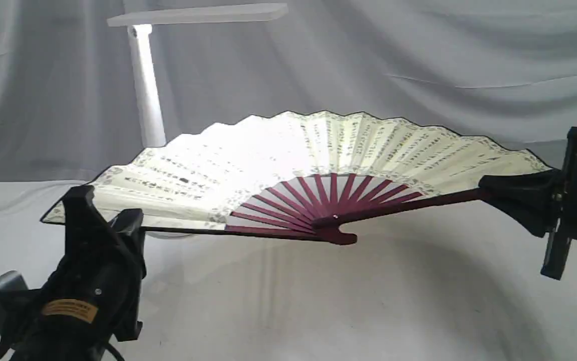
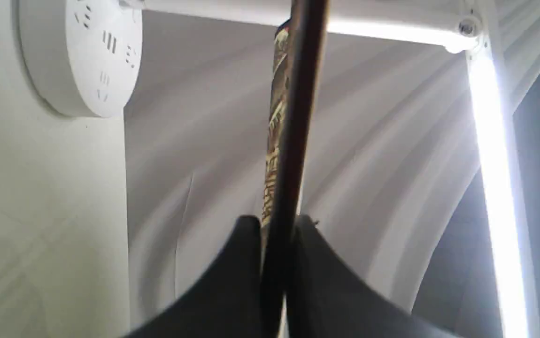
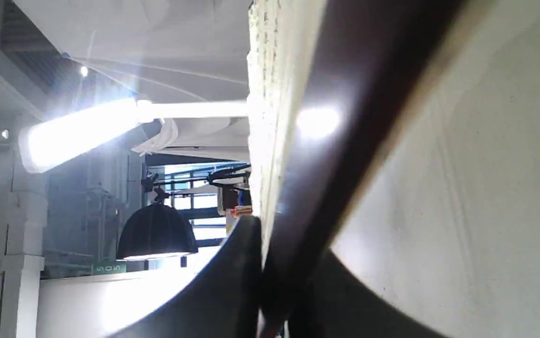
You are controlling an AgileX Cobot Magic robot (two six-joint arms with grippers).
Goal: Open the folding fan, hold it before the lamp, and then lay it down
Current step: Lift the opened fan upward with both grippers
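Note:
The folding fan (image 1: pixel 288 160) is spread fully open and held above the table, its cream leaf tilted face-up under the lamp (image 1: pixel 145 80). The maroon ribs meet at a pivot near the front middle. My left gripper (image 1: pixel 113 218) is shut on the fan's left guard; in the left wrist view the dark guard (image 2: pixel 293 141) runs between the black fingers (image 2: pixel 237 263). My right gripper (image 1: pixel 514 193) is shut on the right guard, seen edge-on (image 3: pixel 340 155) in the right wrist view. The lamp's bar head (image 2: pixel 495 188) is lit, and its round base (image 2: pixel 82 51) rests on the table.
A white cloth covers the table (image 1: pixel 318 311) and hangs as a backdrop (image 1: pixel 419 60) behind it. The lamp's stem stands behind the fan's left half.

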